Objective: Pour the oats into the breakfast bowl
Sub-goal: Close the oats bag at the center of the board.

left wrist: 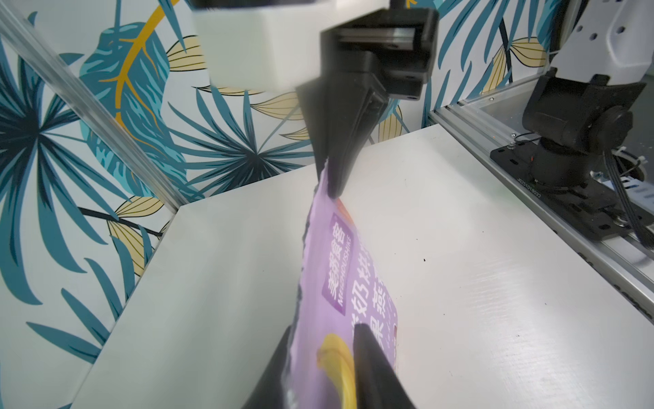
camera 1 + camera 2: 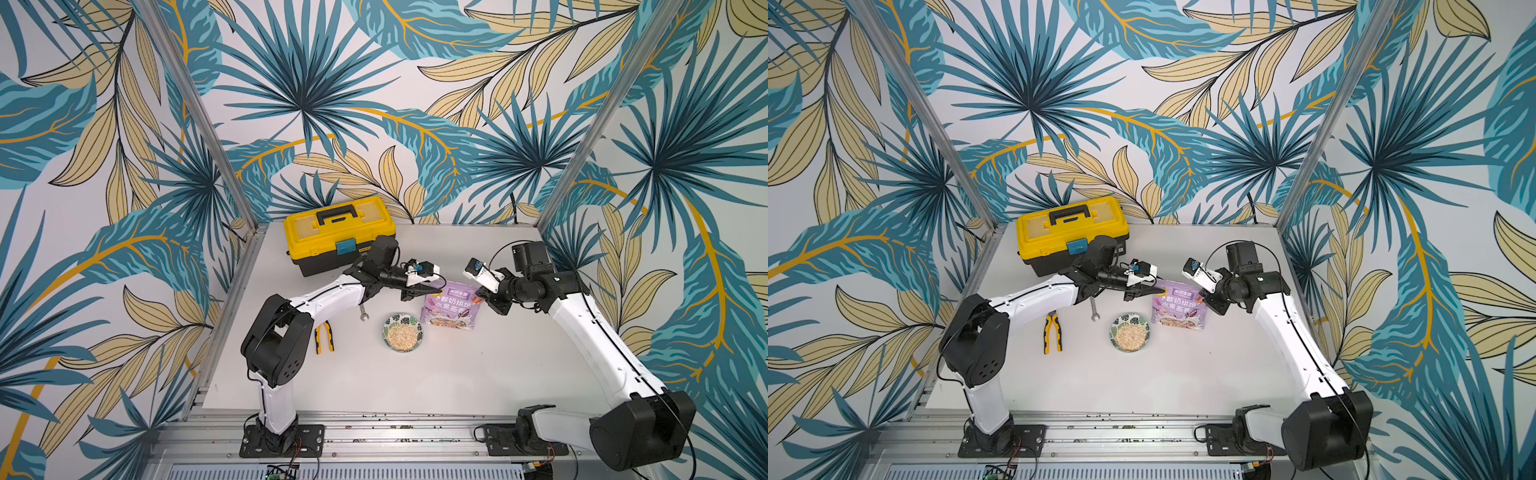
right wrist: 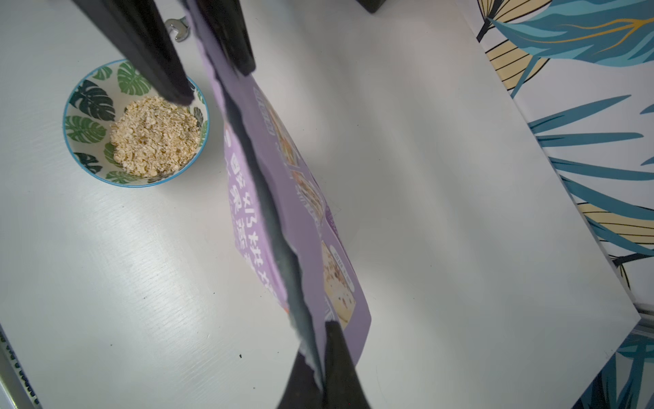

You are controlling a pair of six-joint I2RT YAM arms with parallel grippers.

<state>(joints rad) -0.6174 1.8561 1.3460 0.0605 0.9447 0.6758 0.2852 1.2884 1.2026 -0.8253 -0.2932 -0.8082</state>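
Right arm (image 2: 582, 316) and left arm (image 2: 328, 297) inward at the pouch (image 2: 451, 307): right fingers (image 3: 341, 368) tight on its top, left fingers (image 3: 148, 56) apart.

Lilac-purple foil pouch (image 1: 354, 276): smooth printed film with a soft sheen. Small round white ceramic bowl with green leaf print (image 3: 88, 106): glossy glaze; its pale beige oat flakes (image 3: 154, 136) dry, rough, matt. White tabletop (image 3: 460, 212): matt, faintly grained.
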